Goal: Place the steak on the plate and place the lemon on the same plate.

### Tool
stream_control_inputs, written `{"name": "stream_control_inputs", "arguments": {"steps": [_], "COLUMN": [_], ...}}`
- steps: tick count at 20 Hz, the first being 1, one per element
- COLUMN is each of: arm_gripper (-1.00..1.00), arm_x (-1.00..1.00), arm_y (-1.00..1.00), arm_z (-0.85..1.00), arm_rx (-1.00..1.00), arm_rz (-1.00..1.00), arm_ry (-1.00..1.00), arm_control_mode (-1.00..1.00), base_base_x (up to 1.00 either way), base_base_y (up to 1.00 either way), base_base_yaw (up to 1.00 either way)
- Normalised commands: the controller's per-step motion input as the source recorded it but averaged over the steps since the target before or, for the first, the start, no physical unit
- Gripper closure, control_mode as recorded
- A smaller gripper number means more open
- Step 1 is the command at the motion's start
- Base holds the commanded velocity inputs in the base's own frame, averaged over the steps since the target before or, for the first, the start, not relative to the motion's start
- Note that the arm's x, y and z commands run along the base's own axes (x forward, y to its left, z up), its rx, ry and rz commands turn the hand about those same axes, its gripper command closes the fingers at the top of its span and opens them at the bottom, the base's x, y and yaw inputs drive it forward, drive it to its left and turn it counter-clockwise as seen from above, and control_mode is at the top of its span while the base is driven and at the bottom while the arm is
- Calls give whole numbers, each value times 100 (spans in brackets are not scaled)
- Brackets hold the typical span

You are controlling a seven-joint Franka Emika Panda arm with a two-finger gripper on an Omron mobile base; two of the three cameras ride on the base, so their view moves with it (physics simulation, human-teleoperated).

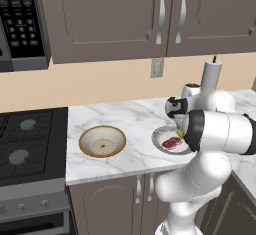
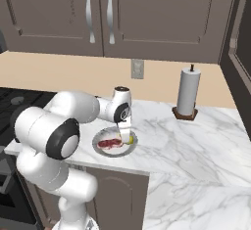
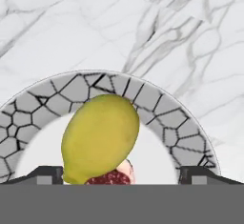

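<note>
The gripper [image 3: 121, 173] hung just above the plate [image 3: 157, 105] with its fingers spread wide on either side of the lemon [image 3: 101, 137], touching neither side, the lemon resting on the plate partly over the steak [image 3: 110, 178], its long axis pointing away from the hand.

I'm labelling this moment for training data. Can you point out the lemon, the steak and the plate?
lemon [image 3: 101, 137], hand view: middle of its yellow skin.
steak [image 2: 110, 143], right base view: middle of the red slab.
plate [image 3: 76, 88], hand view: the crackle-patterned rim.
</note>
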Motion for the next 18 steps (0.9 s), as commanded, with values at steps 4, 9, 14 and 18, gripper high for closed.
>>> {"name": "stream_control_inputs", "arguments": {"steps": [4, 9, 14, 18], "arm_gripper": [-100, -100, -100, -100], "arm_x": [-17, -44, -52, -70], "arm_y": [0, 0, 0, 21], "arm_z": [35, 47, 51, 56], "arm_rx": [0, 0, 0, -2], "arm_rz": [0, -1, 0, 11], "arm_ry": [-27, -28, -33, -36], "arm_control_mode": [-100, -100, -100, -100], "base_base_x": [0, 0, 0, 0], "base_base_y": [0, 0, 0, 0], "base_base_yaw": [0, 0, 0, 0]}}
